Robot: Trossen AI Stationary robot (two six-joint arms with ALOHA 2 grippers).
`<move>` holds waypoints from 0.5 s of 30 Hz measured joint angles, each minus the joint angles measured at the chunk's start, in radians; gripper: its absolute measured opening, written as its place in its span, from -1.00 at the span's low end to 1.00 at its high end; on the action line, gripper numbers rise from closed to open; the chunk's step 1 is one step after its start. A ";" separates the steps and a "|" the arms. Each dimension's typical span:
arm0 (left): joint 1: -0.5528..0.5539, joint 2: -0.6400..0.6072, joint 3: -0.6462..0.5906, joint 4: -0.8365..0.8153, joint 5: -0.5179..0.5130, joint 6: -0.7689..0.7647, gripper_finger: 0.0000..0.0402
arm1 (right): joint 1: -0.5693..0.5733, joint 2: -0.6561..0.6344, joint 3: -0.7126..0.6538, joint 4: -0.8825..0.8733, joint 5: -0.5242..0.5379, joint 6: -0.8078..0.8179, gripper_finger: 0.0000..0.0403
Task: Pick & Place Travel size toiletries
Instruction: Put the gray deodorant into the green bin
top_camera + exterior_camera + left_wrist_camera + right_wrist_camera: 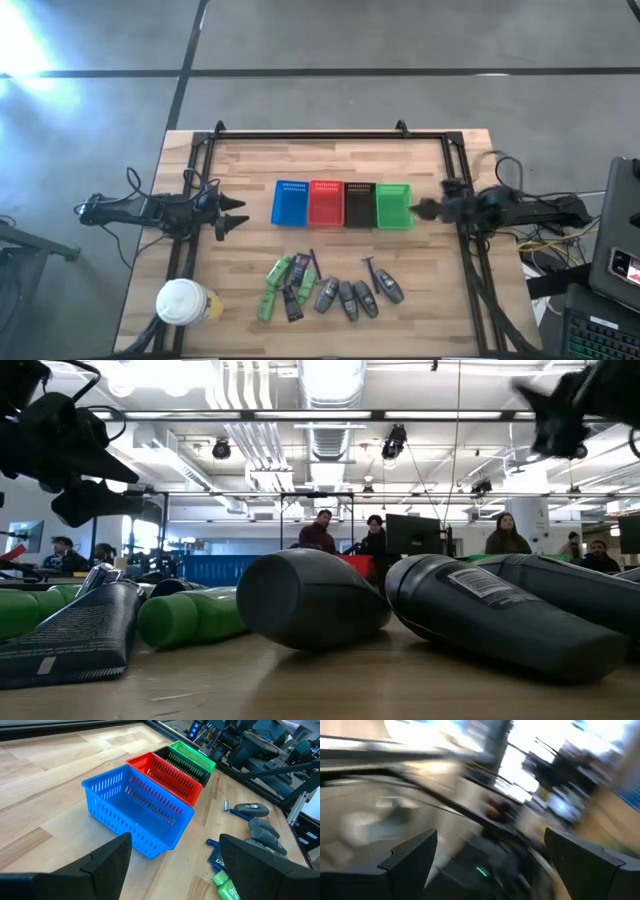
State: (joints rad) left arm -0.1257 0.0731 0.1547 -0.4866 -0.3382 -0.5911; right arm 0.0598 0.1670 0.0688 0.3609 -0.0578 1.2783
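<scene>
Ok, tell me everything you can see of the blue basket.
The blue basket is a small rectangular bin of what looks like plastic, with slotted walls and an open top. It stands upright on the wooden table, empty, at the left end of the row of four. Its long side sits against the red basket. Nothing else touches it.

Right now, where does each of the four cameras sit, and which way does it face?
High view: overhead, straight down on the table; both arms, left gripper and right gripper open.
Low view: tabletop height, level past grey bottles into the room; grippers hang above.
Left wrist view: behind its own fingers, facing the blue basket.
Right wrist view: behind its own fingers; the scene beyond is unreadable.
Shared: high and left wrist views both show the basket row.
</scene>
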 joint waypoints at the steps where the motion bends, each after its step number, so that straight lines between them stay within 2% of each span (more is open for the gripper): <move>1: 0.000 0.000 0.000 0.000 0.000 0.000 0.52 | 0.008 0.041 0.028 -0.087 -0.010 0.041 0.81; 6: 0.000 0.000 0.000 0.000 0.000 0.000 0.52 | 0.086 0.299 0.207 -0.396 -0.097 0.157 0.81; 15: 0.000 0.000 0.000 0.000 0.000 0.000 0.52 | 0.341 0.794 0.530 -0.770 -0.108 0.296 0.81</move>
State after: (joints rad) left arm -0.1257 0.0727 0.1548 -0.4863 -0.3384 -0.5914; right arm 0.4009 0.9615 0.5992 -0.4093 -0.1661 1.5747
